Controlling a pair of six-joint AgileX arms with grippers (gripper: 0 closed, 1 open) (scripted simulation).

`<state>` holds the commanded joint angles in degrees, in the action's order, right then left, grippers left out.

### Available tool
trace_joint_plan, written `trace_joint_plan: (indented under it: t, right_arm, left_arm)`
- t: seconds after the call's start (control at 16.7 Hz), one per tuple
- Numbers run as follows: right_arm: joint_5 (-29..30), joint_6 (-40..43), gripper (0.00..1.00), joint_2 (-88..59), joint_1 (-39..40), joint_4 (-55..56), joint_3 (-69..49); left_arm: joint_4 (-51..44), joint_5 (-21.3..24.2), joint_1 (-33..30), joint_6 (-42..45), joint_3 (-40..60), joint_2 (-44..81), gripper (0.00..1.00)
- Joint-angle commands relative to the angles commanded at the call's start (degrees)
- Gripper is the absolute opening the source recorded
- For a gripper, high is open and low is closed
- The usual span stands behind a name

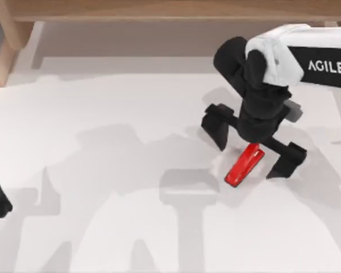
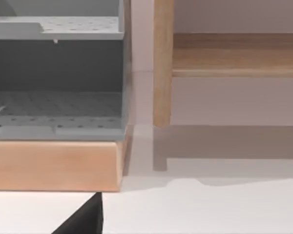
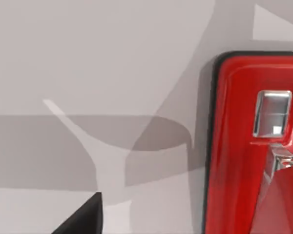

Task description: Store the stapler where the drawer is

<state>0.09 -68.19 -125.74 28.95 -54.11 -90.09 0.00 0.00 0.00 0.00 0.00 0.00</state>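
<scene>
Top view: the right gripper (image 1: 253, 147) is seen hovering over the right half of the table (image 1: 102, 170), its jaws spread wide on either side of the stapler (image 1: 244, 165), which lies flat beneath them. Its long axis runs diagonally, crosswise to the line between the fingertips. The left arm is parked far off at the left edge. In the right wrist view, glossy red shell, thin black base and a chrome plate are shown close up.

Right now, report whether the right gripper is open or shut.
Open. In the top view the right gripper has its two fingers spread wide, straddling the stapler lying flat on the table.
</scene>
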Motion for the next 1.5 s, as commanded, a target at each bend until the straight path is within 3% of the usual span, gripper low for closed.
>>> trace_joint_plan:
  t: [0.24,1.02,1.5]
  right_arm:
    - [0.0,-0.02,1.0,-0.16,0.01,0.39,0.32]
    - [0.0,-0.02,0.02,-0.16,0.01,0.39,0.32]
    - [0.0,-0.02,0.0,-0.16,0.01,0.39,0.32]
  left_arm:
    - [0.0,0.0,0.0,0.0,0.0,0.0,1.0]
    - [0.0,0.0,0.0,0.0,0.0,0.0,1.0]
    - [0.0,0.0,0.0,0.0,0.0,0.0,1.0]
